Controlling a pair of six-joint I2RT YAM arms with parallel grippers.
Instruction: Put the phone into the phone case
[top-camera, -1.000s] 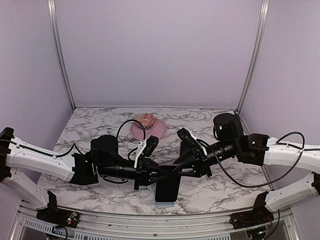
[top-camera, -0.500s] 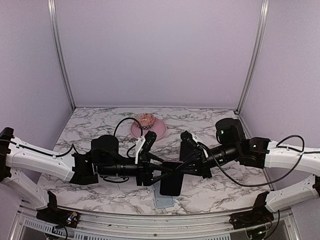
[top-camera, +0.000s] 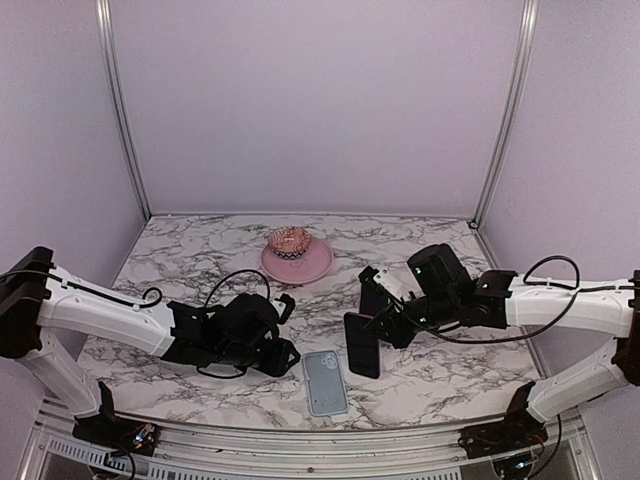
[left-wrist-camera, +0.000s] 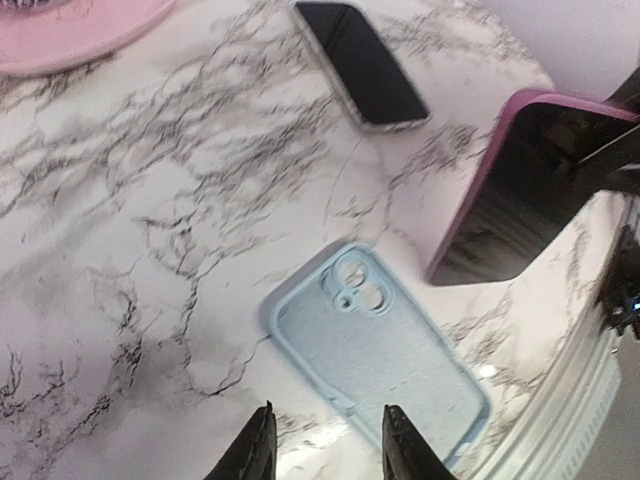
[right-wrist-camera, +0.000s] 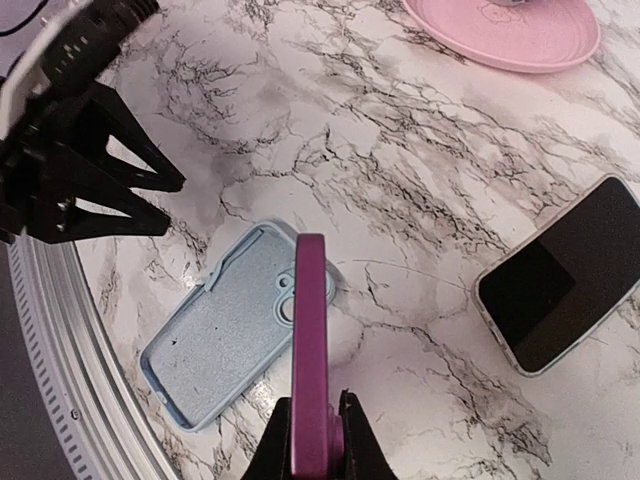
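Change: a second ago both end effectors were pinching the dark purple-edged phone (right-wrist-camera: 311, 330) right over the grey-blue shell (left-wrist-camera: 375, 350). Now the left end effector (left-wrist-camera: 325, 445) has let go and backed off to its own side, fingers partly apart with nothing between them. The right end effector (right-wrist-camera: 312, 430) is clamped tight on one edge of the purple-edged phone, which is tilted up beside the shell and looks lifted clear. The shell lies alone, inside up, near the front of the tabletop (left-wrist-camera: 150, 200).

Other phone (left-wrist-camera: 362, 62): black screen, pale rim, flat and screen-up, well apart from the shell, untouched. The phone case is the grey-blue shell.

My read: the phone and its case are not yet joined. The right end effector has to bring its phone to the shell before the real insertion starts.
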